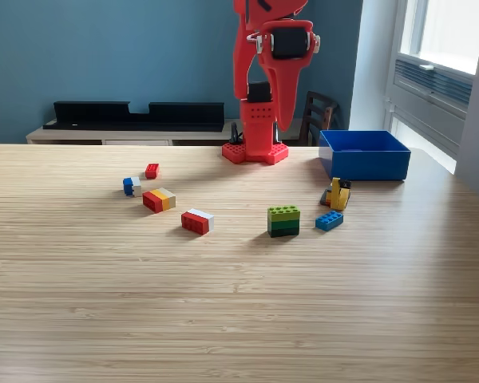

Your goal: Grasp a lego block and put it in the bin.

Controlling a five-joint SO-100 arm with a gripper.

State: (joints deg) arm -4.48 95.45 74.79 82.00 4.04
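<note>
While blocks (283,221) scatter beside the bin (364,155), claw (285,120) state unclear.

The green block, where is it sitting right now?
In the exterior view, the green block sits on the table right of centre, between the red-and-white block and the small blue block.

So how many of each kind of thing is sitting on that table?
Lego pieces: 6 (small red, blue-white, red-yellow-grey, red-white, green stack, blue)
Yellow jumble, parts unclear: 1
Bin: 1
Robot arm: 1
Total: 9
</note>
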